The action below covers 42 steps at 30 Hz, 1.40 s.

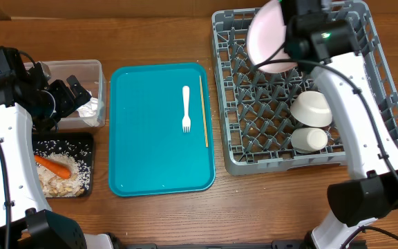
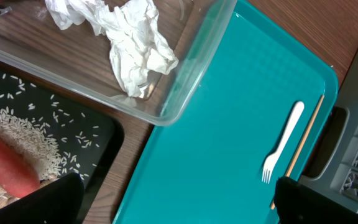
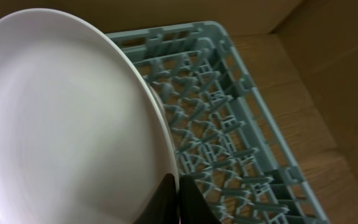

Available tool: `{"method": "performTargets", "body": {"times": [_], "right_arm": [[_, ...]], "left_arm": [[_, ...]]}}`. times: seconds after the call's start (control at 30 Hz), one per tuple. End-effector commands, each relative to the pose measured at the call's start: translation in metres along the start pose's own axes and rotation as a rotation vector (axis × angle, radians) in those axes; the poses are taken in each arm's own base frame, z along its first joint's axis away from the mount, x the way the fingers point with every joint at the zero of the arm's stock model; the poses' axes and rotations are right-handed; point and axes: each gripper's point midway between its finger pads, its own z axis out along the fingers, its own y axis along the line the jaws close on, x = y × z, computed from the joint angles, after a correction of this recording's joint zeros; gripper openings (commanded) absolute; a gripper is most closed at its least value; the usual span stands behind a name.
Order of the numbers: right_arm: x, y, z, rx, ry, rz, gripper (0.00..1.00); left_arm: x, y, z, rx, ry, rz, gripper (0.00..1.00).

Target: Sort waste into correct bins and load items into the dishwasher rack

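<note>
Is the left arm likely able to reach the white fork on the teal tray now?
Probably yes: the left gripper is open and empty, and the fork lies uncovered, only a chopstick beside it.

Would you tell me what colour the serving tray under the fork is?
Teal; the tray shows best overhead.

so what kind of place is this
Probably a lab dish-clearing mock-up: wooden table, large grey plastic dishwasher rack, flat teal serving tray, and the right hand holding a pale round plate over the rack.

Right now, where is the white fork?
In the overhead view the white fork lies on the teal tray, toward its rack side, just beside the thin chopstick.
</note>
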Motion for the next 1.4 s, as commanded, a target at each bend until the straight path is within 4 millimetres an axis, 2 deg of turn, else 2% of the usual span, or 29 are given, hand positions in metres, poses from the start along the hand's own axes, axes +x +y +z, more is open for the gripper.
{"method": "performTargets", "body": {"times": [0.0,0.27,0.43,0.6,1.13,1.37], "right_arm": [[-0.006,-0.018,0.000,0.045,-0.017,-0.027,0.04],[0.006,-0.029,0.016,0.151,0.006,-0.087,0.04],[0.029,-0.021,0.041,0.180,0.044,-0.201,0.04],[0.044,-0.010,0.051,0.177,0.059,-0.233,0.04],[0.054,0.022,0.039,0.130,0.043,-0.299,0.04],[0.069,0.048,0.035,-0.002,0.088,-0.323,0.09]], "left_arm": [[-0.003,-0.006,-0.011,0.014,-0.032,0.006,1.00],[-0.003,-0.006,-0.011,0.014,-0.032,0.006,1.00],[-0.003,-0.006,-0.011,0.014,-0.032,0.006,1.00],[-0.003,-0.006,-0.011,0.014,-0.032,0.006,1.00],[-0.003,-0.006,-0.011,0.014,-0.032,0.006,1.00],[-0.003,-0.006,-0.011,0.014,-0.032,0.006,1.00]]}}
